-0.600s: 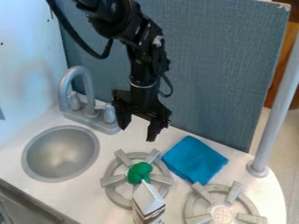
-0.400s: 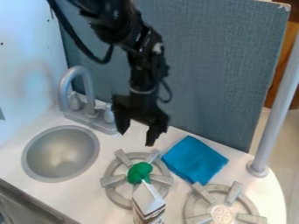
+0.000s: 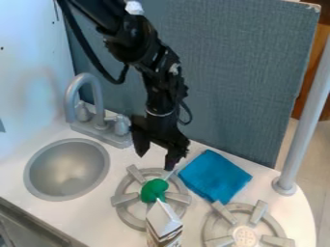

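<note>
The black gripper (image 3: pixel 155 161) hangs open over the back edge of the left burner, its two fingers spread wide with nothing between them. Just below it and toward the front, a green broccoli-like toy (image 3: pixel 154 190) lies on the grey left burner (image 3: pixel 130 219). A carton (image 3: pixel 163 224) with a pale gabled top stands in front of the green toy, over the burner's front part. To the right of the gripper, a folded blue cloth (image 3: pixel 215 176) lies on the white counter.
A round grey sink (image 3: pixel 67 169) is set into the counter at the left, with a grey faucet (image 3: pixel 98 103) behind it. The second burner (image 3: pixel 245 236) is at the front right. A grey pole (image 3: pixel 307 116) rises at the right, and a blue-grey panel (image 3: pixel 238 72) stands behind.
The gripper has come down and slightly toward the front, closer to the green toy, still open. The toy, carton and cloth have stayed in place.
</note>
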Robot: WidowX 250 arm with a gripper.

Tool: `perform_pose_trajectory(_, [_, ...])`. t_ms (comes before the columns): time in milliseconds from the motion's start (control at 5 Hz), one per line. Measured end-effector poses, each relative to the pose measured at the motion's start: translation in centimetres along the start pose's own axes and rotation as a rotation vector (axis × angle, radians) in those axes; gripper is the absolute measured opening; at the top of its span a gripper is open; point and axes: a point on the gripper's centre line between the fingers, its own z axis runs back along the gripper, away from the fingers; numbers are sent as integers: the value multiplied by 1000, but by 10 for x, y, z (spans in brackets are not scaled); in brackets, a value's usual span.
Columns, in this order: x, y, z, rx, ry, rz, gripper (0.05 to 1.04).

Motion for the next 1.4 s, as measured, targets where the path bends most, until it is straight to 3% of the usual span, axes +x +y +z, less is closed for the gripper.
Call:
perform_pose_trajectory(400, [4, -6, -26, -31, -48, -56, 998])
perform_pose_trajectory(600, [-1, -8, -43, -35, -18, -39, 998])
perform_pose_trajectory(800, [2, -7, -48, -81, -25, -37, 998])
perform_pose_trajectory(1000, [1, -1, -56, -95, -25, -23, 999])
perform_pose_trajectory(1200, [-1, 0, -63, -86, -7, -32, 998])
perform_pose_trajectory(1400, [-2, 0, -70, -86, 54, -38, 998])
